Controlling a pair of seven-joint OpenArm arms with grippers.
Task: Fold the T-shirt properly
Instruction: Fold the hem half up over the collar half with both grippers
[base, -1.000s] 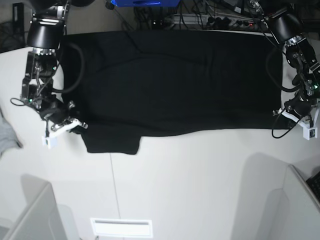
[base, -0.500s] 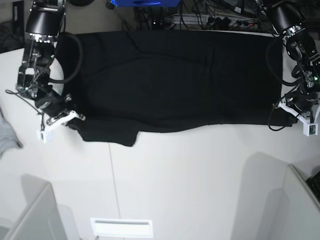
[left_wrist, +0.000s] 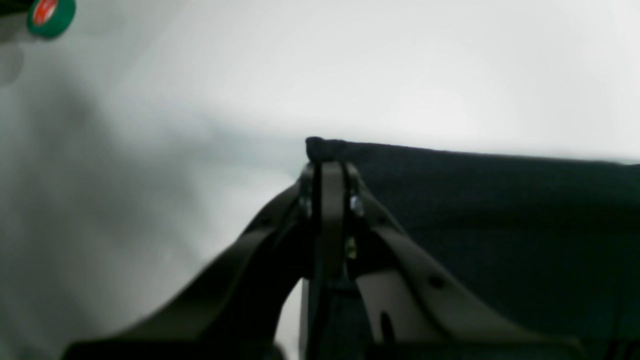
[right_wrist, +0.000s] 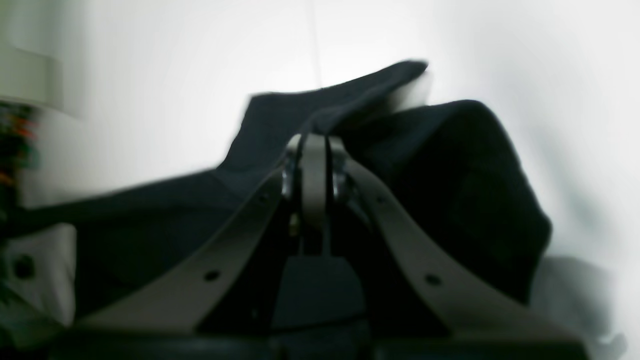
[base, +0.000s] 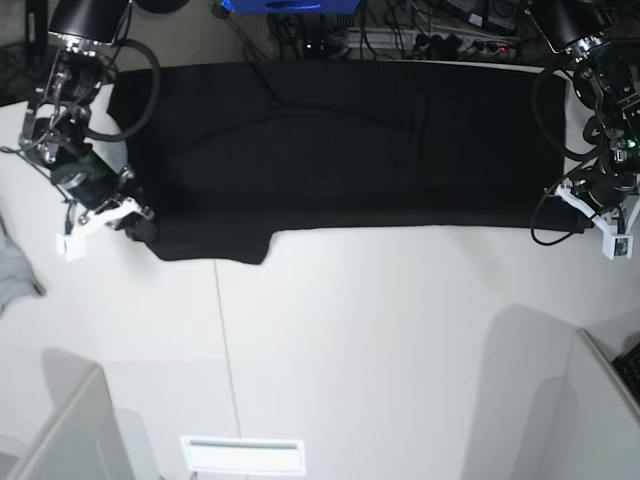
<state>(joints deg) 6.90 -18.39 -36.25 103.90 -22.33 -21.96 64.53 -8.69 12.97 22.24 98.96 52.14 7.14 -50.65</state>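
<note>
Writing shows nowhere that we can read. Our left tool (left_wrist: 327, 165) and right tool (right_wrist: 312, 142) each pinch the black T-shirt (base: 340, 150) on the white worktop (base: 380, 350).

So the white table (base: 350, 350) takes up most of the overhead shot, with a thin seam line (base: 228, 360) running front to back on its left part. A small grey cloth (base: 14, 268) pokes in at the left edge. Down at the front edge there's a white slotted vent-looking thing (base: 242, 455), and light panels at both lower corners (base: 60, 430). Behind the table it's a mess of cables (base: 440, 35) plus something blue (base: 290, 6). The left wrist view shows a green and red roll (left_wrist: 50, 12) in its top corner, blurry.
</note>
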